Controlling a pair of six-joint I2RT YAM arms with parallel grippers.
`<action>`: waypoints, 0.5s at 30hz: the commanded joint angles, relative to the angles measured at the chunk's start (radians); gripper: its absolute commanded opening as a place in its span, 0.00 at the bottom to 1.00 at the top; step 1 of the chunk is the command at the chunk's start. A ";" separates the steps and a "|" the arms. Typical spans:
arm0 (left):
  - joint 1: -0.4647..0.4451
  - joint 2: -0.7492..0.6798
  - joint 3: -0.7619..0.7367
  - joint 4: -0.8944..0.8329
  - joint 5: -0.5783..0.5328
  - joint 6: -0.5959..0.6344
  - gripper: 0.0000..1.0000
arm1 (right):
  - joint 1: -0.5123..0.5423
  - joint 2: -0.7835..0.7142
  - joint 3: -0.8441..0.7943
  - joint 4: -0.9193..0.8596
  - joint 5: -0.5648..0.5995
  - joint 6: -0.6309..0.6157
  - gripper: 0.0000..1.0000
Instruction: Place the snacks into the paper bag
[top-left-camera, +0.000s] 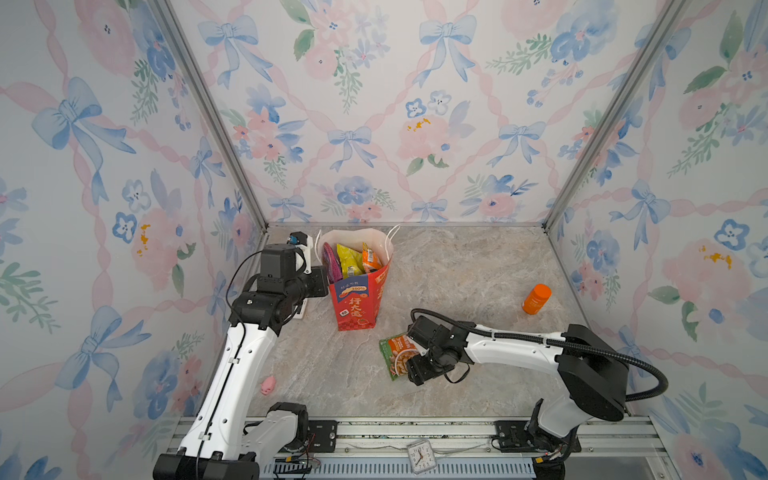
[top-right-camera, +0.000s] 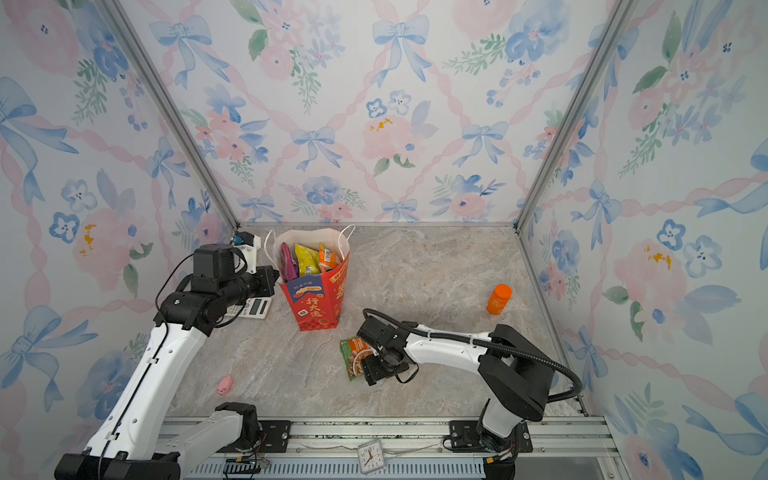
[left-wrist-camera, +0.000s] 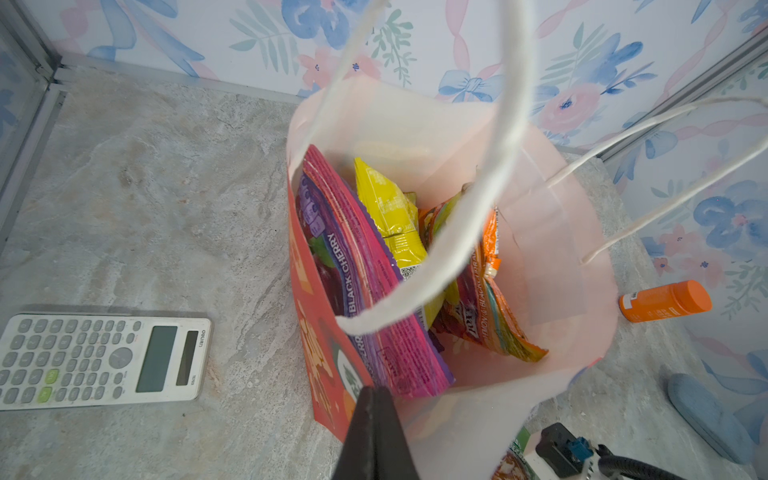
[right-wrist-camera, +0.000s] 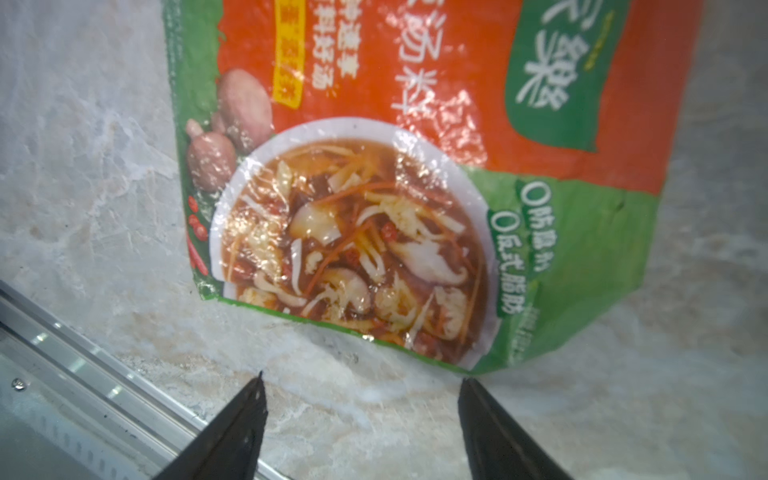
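**Top views, read left to right; clock directions take the far wall as 12.**

- A pink toy (top-left-camera: 269, 384) lies on the marble table (top-left-camera: 457, 270) at 7 o'clock of the paper bag (top-left-camera: 358, 299), beside the left arm.
- A calculator (top-right-camera: 257, 308) lies flat at 9 o'clock of the bag, partly hidden under that arm.
- The left gripper (left-wrist-camera: 372, 399), jaws pressed together, pinches the bag's rim on its 9 o'clock side.
- The bag stands upright near the far wall with its mouth open. It holds a purple packet (left-wrist-camera: 365, 291), a yellow packet (left-wrist-camera: 386, 208) and an orange packet (left-wrist-camera: 488, 307).
- In the left wrist view a white cord handle (left-wrist-camera: 505, 166) loops across the mouth.
- A green-and-orange packet (top-left-camera: 394, 353) lies flat on the table at 5 o'clock of the bag, apart from it.
- The right gripper (right-wrist-camera: 361, 376), jaws apart and holding nothing, hangs just beside that packet's edge.
- An orange bottle (top-left-camera: 536, 299) sits at 3 o'clock of the bag, well apart.
- A clock (top-left-camera: 422, 456) rests on the front rail.
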 joint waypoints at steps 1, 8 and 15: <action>0.004 -0.006 -0.012 0.009 0.016 0.012 0.00 | -0.048 0.019 -0.007 0.016 -0.016 -0.011 0.74; 0.005 -0.006 -0.012 0.009 0.015 0.013 0.00 | -0.115 0.078 0.031 0.025 -0.022 -0.065 0.74; 0.005 -0.010 -0.010 0.009 0.009 0.015 0.00 | -0.169 0.162 0.118 0.010 0.001 -0.142 0.73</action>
